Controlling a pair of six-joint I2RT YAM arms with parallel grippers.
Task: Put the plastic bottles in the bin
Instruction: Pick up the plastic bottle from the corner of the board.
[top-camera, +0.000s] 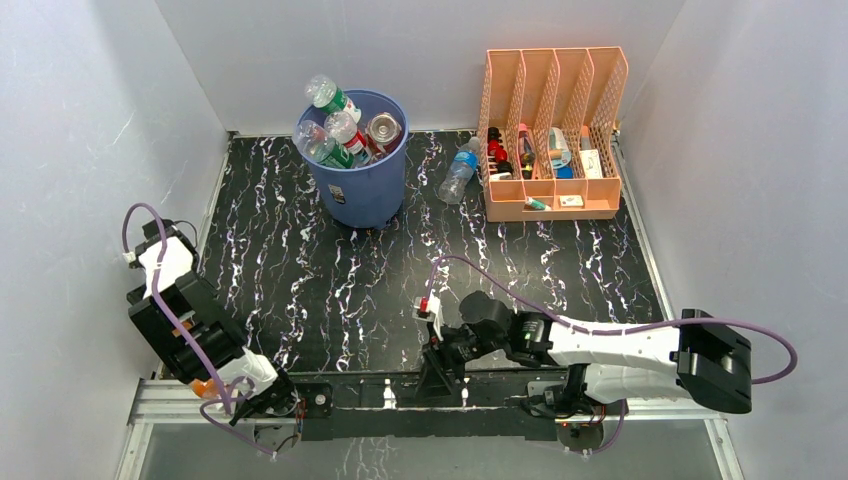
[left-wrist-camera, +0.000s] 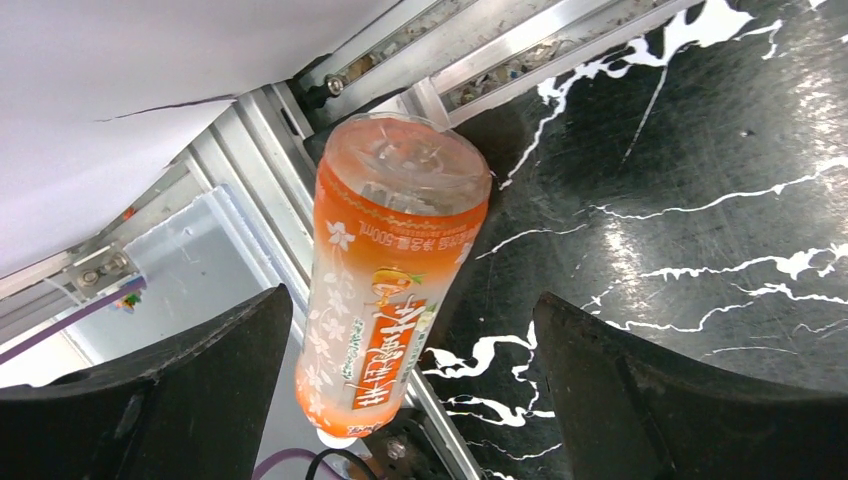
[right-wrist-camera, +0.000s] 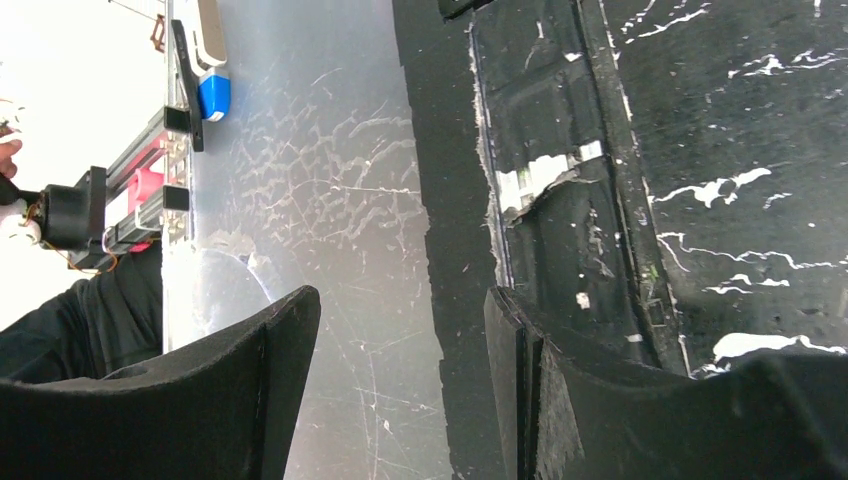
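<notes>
An orange bottle (left-wrist-camera: 385, 300) with an orange-and-white label lies between the wide-open jaws of my left gripper (left-wrist-camera: 412, 300), on the metal frame at the table's near-left corner. The fingers (left-wrist-camera: 200, 380) do not touch it. In the top view only a bit of this orange bottle (top-camera: 204, 385) shows under the left gripper (top-camera: 222, 392). The blue bin (top-camera: 360, 185) stands at the back and holds several bottles (top-camera: 340, 130). A clear bottle with a blue label (top-camera: 459, 172) lies on the table to the right of the bin. My right gripper (right-wrist-camera: 402, 295) is open and empty over the table's near edge (top-camera: 440, 350).
A peach slotted file organizer (top-camera: 553, 135) with small bottles and tubes stands at the back right. White walls close the table on three sides. An aluminium rail (left-wrist-camera: 480, 50) and a clear panel (right-wrist-camera: 320, 200) run along the near edge.
</notes>
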